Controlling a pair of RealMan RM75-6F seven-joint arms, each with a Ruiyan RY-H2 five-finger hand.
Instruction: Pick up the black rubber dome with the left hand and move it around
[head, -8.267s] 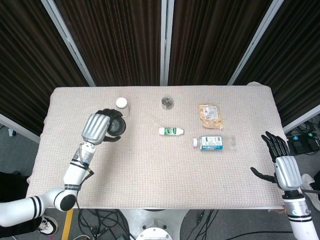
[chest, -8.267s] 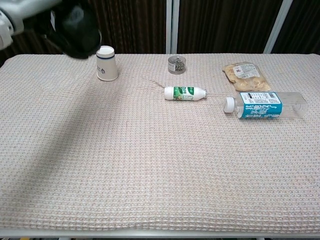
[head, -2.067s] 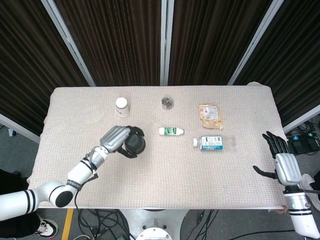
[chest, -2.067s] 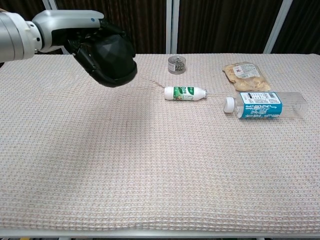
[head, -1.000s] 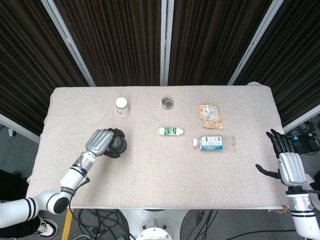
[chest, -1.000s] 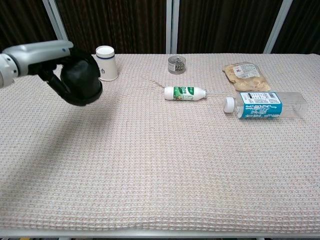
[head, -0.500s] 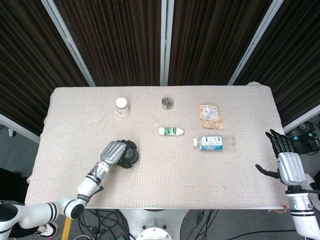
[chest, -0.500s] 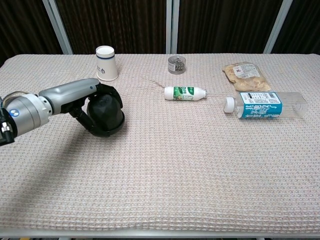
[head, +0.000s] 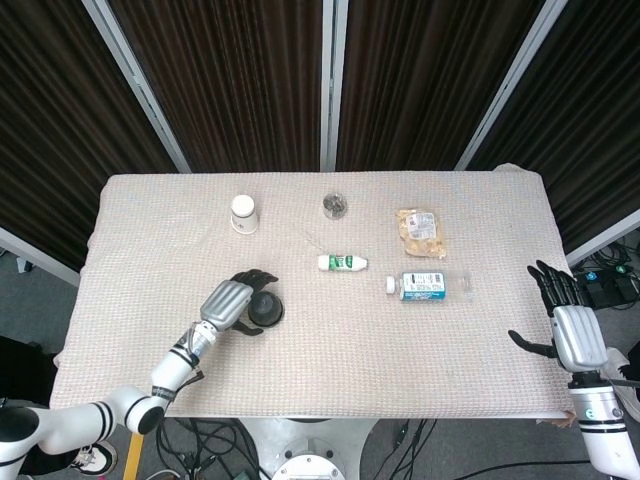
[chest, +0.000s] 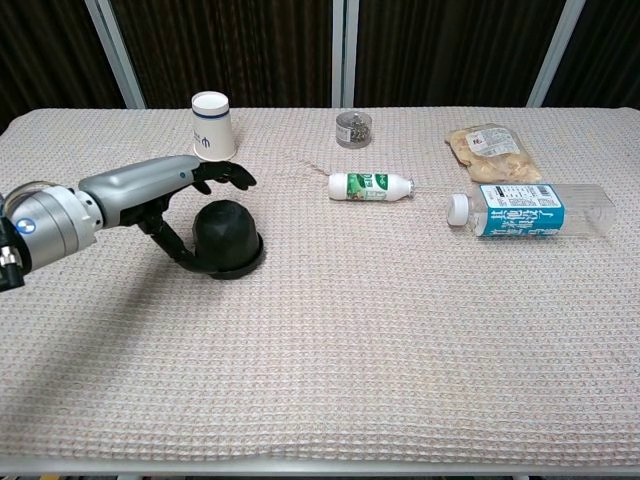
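Left robot hand (chest: 165, 195) spread above dome (chest: 227, 236)

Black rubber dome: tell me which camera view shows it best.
The chest view. There the black rubber dome appears large and side-on, its rounded top and flared base resting on the cloth, with the left robot hand spread above and behind it. The head view shows it only as a small dark disc from above, beside the hand's fingers.

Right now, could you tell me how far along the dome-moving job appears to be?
The black rubber dome sits flat on the tablecloth, apparently set down. The left robot hand arches over it with fingers spread, seemingly releasing. What looks left is withdrawing, or regrasping for more moves.
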